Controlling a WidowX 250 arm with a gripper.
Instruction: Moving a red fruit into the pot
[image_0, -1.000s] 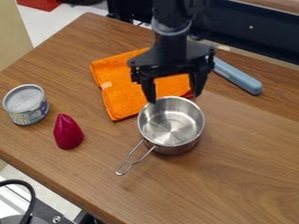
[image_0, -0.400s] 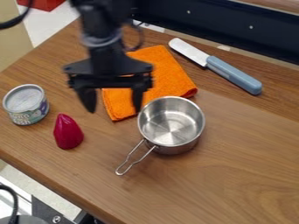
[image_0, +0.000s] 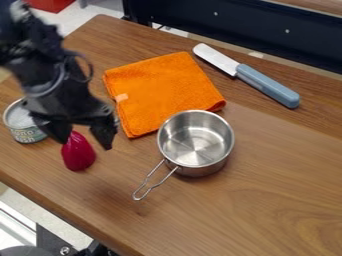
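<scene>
Yep, looks like grab prep
Empty claw (image_0: 85, 144) spread wide over the red fruit (image_0: 79, 156), probably to straddle it; pot (image_0: 196, 143) sits right of that fruit.

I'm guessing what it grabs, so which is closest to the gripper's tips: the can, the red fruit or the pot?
The red fruit: its top shows between the gripper's spread fingers. The can and pot sit farther off, on opposite sides.

On the wooden bench (image_0: 274, 195) we see a can (image_0: 25, 131), a red fruit (image_0: 79, 155) near it, an orange cloth (image_0: 160, 90), a wire-handled metal pot (image_0: 196, 144), and a blue-handled knife (image_0: 248, 76) near the far edge
</scene>
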